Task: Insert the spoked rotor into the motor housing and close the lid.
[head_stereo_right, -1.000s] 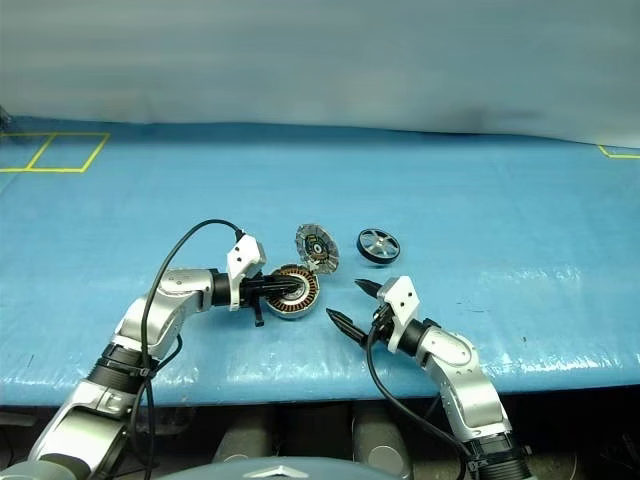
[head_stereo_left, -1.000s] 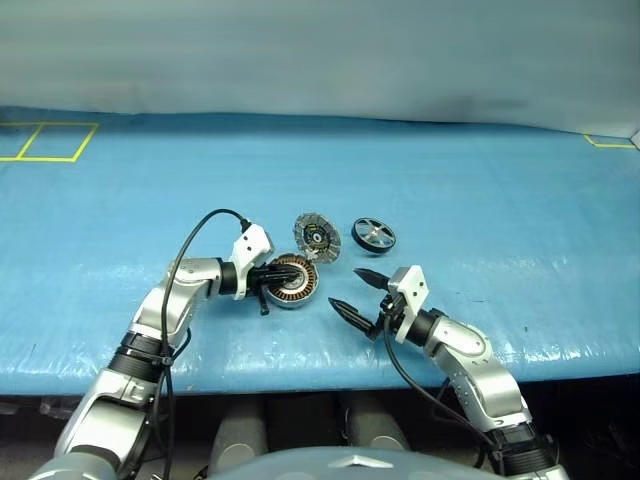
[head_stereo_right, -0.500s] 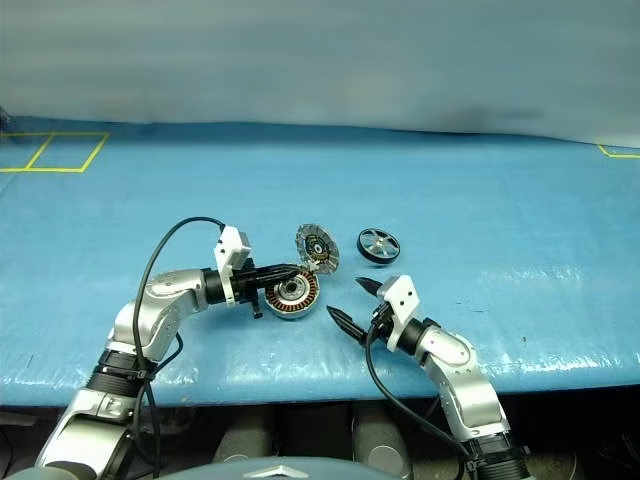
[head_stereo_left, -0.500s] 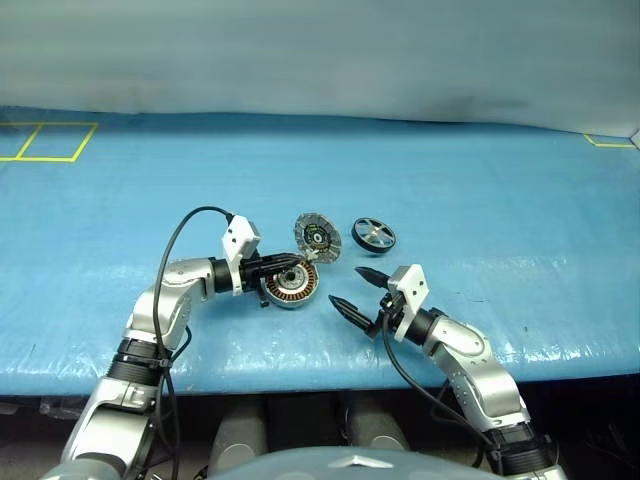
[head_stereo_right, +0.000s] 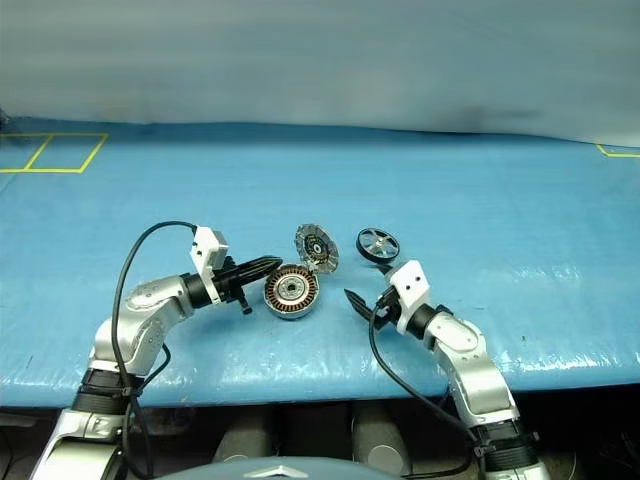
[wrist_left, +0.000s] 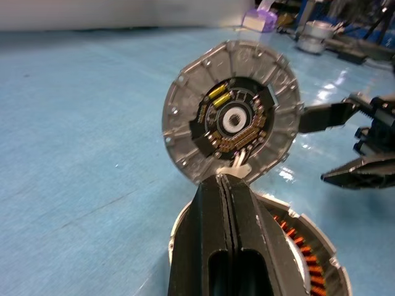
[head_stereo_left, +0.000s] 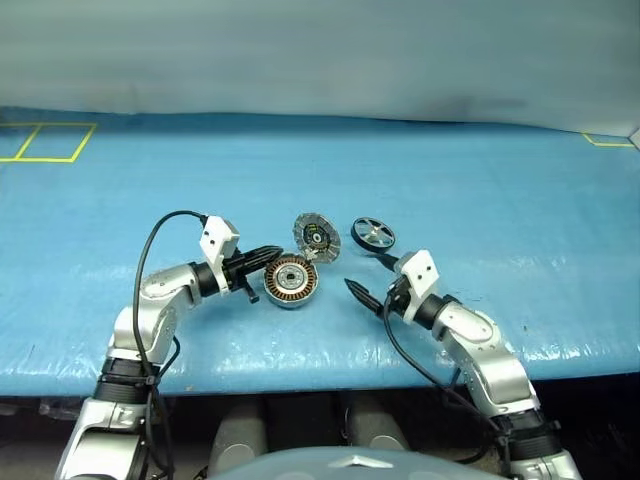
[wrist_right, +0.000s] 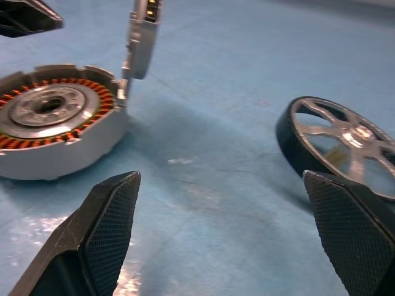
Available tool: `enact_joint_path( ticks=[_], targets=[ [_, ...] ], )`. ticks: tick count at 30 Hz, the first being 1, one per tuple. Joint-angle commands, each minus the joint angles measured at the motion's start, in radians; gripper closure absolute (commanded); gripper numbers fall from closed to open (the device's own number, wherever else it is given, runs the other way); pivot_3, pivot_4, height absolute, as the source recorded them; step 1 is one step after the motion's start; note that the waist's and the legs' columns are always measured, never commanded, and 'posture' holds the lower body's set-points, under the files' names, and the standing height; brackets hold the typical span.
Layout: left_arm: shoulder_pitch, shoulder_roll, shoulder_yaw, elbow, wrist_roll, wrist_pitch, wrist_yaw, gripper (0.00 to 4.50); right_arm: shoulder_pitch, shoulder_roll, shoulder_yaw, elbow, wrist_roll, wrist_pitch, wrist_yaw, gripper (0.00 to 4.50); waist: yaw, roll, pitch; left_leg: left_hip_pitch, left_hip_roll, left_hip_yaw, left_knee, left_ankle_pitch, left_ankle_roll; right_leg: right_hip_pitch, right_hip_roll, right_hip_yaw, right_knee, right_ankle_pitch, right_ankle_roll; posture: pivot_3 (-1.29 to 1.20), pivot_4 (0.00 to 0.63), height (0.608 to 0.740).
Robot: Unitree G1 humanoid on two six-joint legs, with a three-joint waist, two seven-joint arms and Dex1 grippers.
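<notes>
Near the middle of the left eye view lay the motor housing (head_stereo_left: pixel 291 281) on the blue table (head_stereo_left: pixel 500 200), copper windings exposed and cup unfilled. Stood propped on edge against its upper right rim: the lid (head_stereo_left: pixel 316 237), inner face toward the camera. Further right, apart from both, sat the spoked rotor (head_stereo_left: pixel 373 235), tilted and untouched. Judged at an early stage: nothing inserted, nothing closed; rotor yet to be picked up, seated in the cup, and the lid brought down.

Lower left of the frame held the left gripper (head_stereo_left: pixel 270 256), clenched tight on nothing, tips just beside the housing's left rim, arm bent and pointing right, roughly level with a slight downward tilt. Lower right held the right gripper (head_stereo_left: pixel 371 279), spread wide and empty, pointing toward the upper left, one finger below the rotor and the other toward the housing, touching neither.
</notes>
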Motion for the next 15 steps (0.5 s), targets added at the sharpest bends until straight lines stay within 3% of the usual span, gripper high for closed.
enact_joint_path(
  ticks=[1,6,10,13,15],
  targets=[
    [0.012,-0.002,-0.026,-0.066,0.044,-0.051,0.030,4.49,-0.052,-0.021,-0.034,-0.009,-0.030,0.018,-0.037,0.00,0.000,0.000,0.000,0.000,0.000,0.000,0.000,0.000,0.000,0.000,0.000,0.000,0.000,0.000,0.000,0.00,0.150,0.740],
    [0.039,-0.016,-0.018,-0.112,0.034,-0.072,0.052,4.49,-0.137,-0.046,-0.047,0.034,-0.048,0.042,-0.044,0.00,-0.002,0.000,0.000,0.000,0.000,0.000,-0.001,0.000,0.000,0.000,0.000,0.000,0.000,0.000,0.000,0.00,0.150,0.740],
    [0.062,-0.027,-0.009,-0.133,0.018,-0.084,0.060,4.50,-0.213,-0.054,-0.047,0.109,-0.062,0.051,-0.047,0.90,-0.003,0.000,0.000,0.000,0.000,0.000,-0.001,0.000,0.000,0.000,0.000,0.000,0.000,0.000,0.000,0.00,0.150,0.740],
    [0.085,-0.030,-0.010,-0.145,0.015,-0.091,0.065,4.50,-0.262,-0.051,-0.040,0.170,-0.072,0.054,-0.048,1.91,-0.004,0.000,0.000,0.000,0.000,0.000,-0.001,0.000,0.000,0.000,0.000,0.000,0.000,0.000,0.000,0.00,0.150,0.740],
    [0.098,-0.034,-0.008,-0.150,0.013,-0.093,0.071,4.50,-0.289,-0.043,-0.042,0.208,-0.073,0.056,-0.049,1.91,-0.003,0.000,0.000,0.000,0.000,0.000,-0.001,0.000,0.000,0.000,0.000,0.000,0.000,0.000,0.000,0.00,0.150,0.740]
  ],
)
